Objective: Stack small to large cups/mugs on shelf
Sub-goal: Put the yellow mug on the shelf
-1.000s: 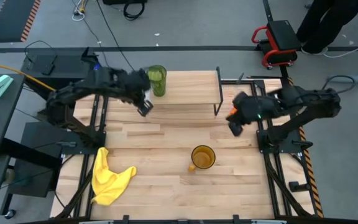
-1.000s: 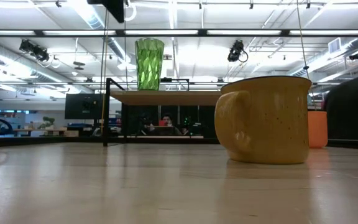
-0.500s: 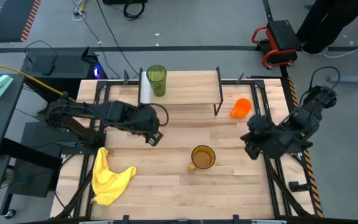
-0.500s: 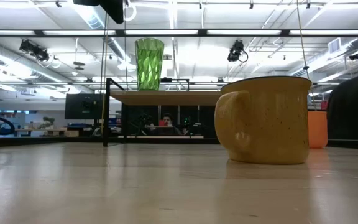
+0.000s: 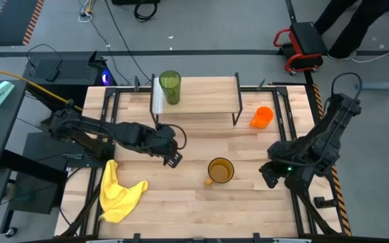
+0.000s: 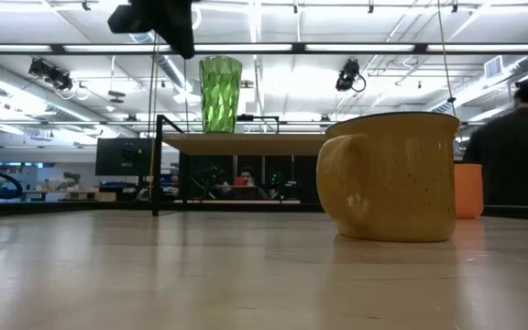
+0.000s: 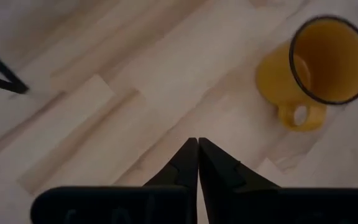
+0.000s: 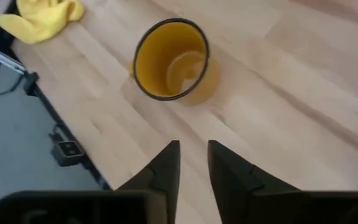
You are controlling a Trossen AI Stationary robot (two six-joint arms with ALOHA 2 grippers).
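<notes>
The slatted wooden counter fills the middle of the high view, a dark arm reaching in from each side. At its twelve o'clock edge stands the shelf, a low rack with a light board on thin black legs. The left arm stretches in from nine o'clock, and the left gripper hangs over bare wood near the centre, its jaws clenched together on nothing; in the left wrist view the two dark fingers meet in a closed point. The right arm folds in from three o'clock, and the right gripper sits at about four o'clock, jaws released with a narrow gap between them and nothing held.

The yellow cloth lies crumpled at about eight o'clock, near the counter's left edge, well apart from both grippers.

The amber-yellow mug stands upright on the counter just below centre, between the two grippers and touched by neither, its handle turned toward seven o'clock. In the low view it looms large and speckled in the foreground. The green tumbler stands upright on the shelf's board at its left end, at about eleven o'clock. The orange mug rests on the counter at about two o'clock, just beside the shelf's right legs; in the low view it is mostly hidden behind the amber-yellow mug, so whether it touches a leg is unclear.

Beyond the counter, a dark-clad person shows at the right edge of the low view.
</notes>
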